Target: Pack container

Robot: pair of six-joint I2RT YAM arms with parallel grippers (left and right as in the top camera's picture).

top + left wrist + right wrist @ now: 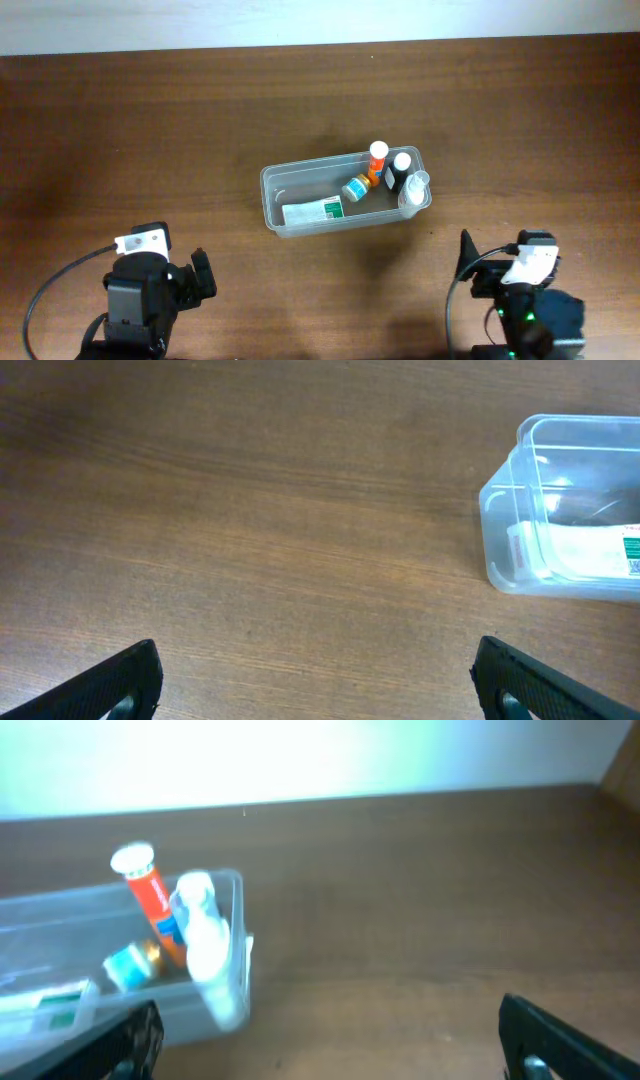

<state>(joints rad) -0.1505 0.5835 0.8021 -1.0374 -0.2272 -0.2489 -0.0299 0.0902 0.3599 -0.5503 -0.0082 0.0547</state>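
Note:
The clear plastic container stands at the middle of the wooden table. Inside it lie a white and green box, a small teal-capped bottle, an orange bottle with a white cap, a dark bottle with a white cap and a clear white bottle. The container also shows in the left wrist view and the right wrist view. My left gripper is open and empty, near the front left. My right gripper is open and empty, near the front right.
The brown wooden table runs to a pale wall at the back. The two arm bases sit at the front left and front right.

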